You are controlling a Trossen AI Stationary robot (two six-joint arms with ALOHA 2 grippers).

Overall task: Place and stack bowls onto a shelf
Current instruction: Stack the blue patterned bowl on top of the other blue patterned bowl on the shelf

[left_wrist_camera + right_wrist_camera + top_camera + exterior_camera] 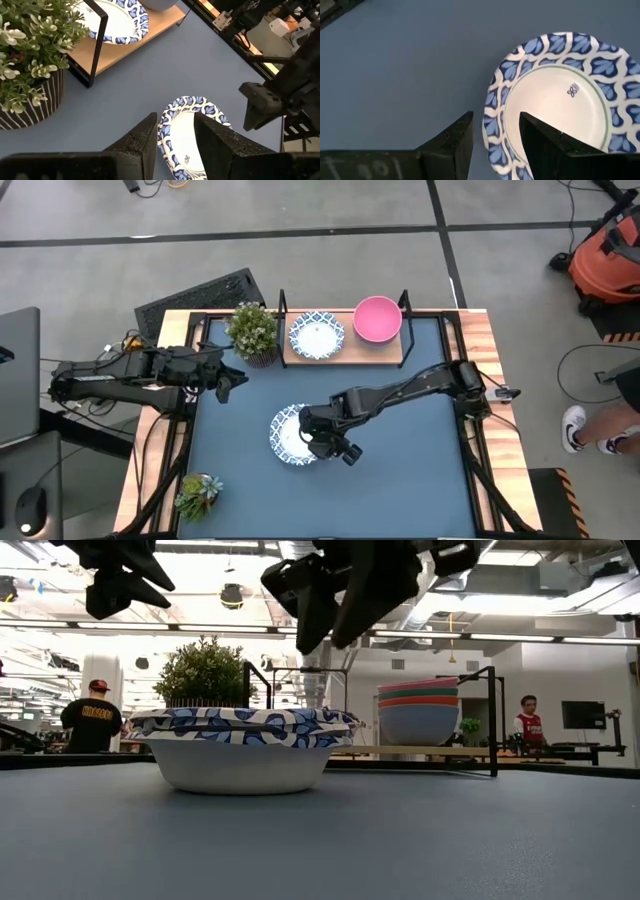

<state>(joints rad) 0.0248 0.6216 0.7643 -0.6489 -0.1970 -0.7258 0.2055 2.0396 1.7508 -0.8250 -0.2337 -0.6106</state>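
A white bowl with a blue patterned rim (292, 435) sits upright and empty on the blue bench (400, 470), near its middle and a little toward the front edge. The right gripper (335, 448) hangs just above the bowl's right-hand side, jaws parted narrowly and holding nothing; in the right wrist view the rim lies just ahead of the two fingers. The bowl looks light and thin-walled, with a wavy, flaring lip, so it would likely slide or tip if nudged; the sensible hold is a pinch across that lip, one finger inside and one outside, rather than around the body. At the bench's back edge stands the shelf (345, 361), a light wood board between black posts. On it rest a second patterned bowl (317, 335), empty, toward its left end, and a pink bowl (377, 318) toward its right end; the low view shows the pink one topping a nested stack with a green and a pale bowl beneath. The left gripper (232, 380) waits above the bench's left side, beside a potted plant (253, 330), jaws slightly apart and empty.
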